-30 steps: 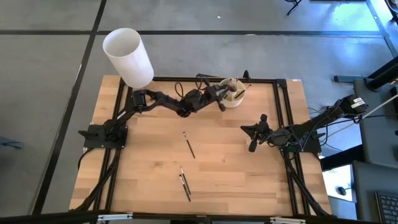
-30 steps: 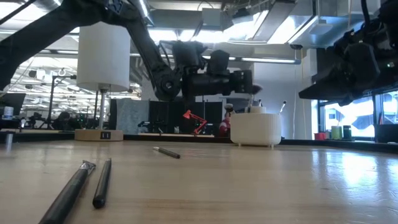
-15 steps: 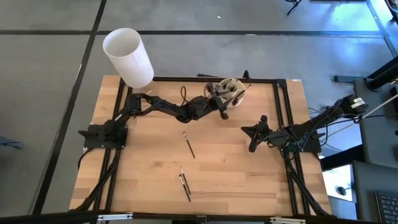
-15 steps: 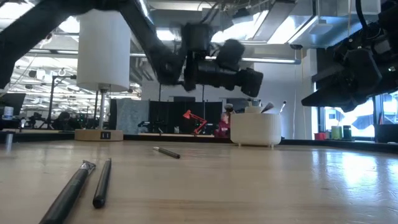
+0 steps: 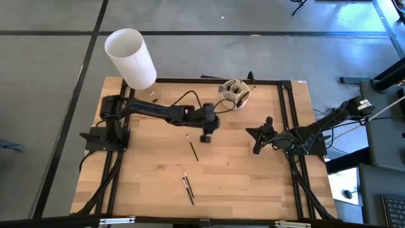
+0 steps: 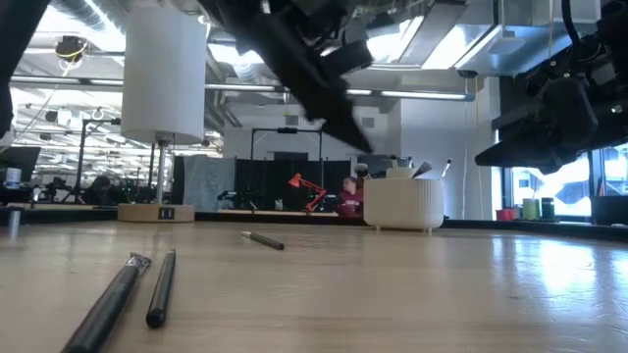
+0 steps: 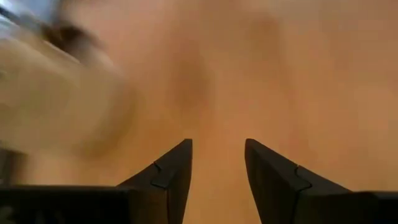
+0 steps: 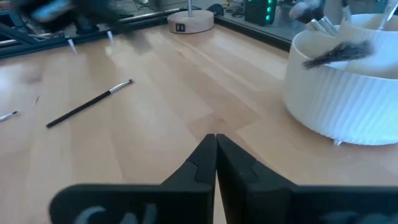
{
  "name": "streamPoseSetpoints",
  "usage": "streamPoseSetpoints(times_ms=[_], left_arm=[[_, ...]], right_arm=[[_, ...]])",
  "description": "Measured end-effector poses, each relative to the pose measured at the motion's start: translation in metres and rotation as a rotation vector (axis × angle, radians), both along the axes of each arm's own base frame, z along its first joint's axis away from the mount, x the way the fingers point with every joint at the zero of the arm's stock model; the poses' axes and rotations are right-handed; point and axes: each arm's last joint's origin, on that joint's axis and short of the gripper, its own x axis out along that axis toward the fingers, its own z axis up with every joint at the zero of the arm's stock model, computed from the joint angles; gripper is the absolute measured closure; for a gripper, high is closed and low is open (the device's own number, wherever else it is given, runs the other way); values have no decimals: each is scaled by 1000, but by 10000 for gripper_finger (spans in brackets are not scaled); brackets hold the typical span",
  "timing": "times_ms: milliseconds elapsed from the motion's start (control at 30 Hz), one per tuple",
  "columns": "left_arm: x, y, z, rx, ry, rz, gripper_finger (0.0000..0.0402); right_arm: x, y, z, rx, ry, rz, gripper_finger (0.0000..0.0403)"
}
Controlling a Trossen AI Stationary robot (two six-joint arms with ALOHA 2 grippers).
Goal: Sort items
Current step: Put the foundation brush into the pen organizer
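My left gripper [image 5: 205,137] [image 7: 217,155] hangs open over bare wood in the middle of the table, just right of a lone black brush [image 5: 192,147] [image 6: 263,239] that lies flat. Two more brushes [image 5: 187,187] [image 6: 137,289] lie side by side nearer the near edge. Several brushes stand in the round beige cup [image 5: 234,94] [image 8: 348,93] at the far edge. My right gripper [image 5: 255,147] [image 8: 216,140] waits shut above the table's right side, holding nothing.
A tall white cylinder [image 5: 130,57] [image 6: 164,74] stands on a round base at the far left corner. Black frame rails run along the table's left, far and right edges. Open wood lies between the lone brush and the pair, and in front of my right gripper.
My left gripper has swung quickly away from the cup toward the near edge and a little left, and now hangs over the table's middle beside the lone brush. The brushes on the table have stayed in place.
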Motion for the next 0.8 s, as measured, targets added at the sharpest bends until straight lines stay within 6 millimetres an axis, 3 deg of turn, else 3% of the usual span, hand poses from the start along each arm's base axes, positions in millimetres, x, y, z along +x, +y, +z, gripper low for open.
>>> streamPoseSetpoints(times_ms=[200,467,800], left_arm=[[-28,-19,-20,-195,315,-54,258],[-54,-31,-58,-69,513,-256,258],[-58,-30,-63,181,578,-348,259]], right_arm=[[0,0,1,-17,-4,4,398],[0,-1,2,-40,-6,-17,392],[1,-4,2,-60,7,-38,397]])
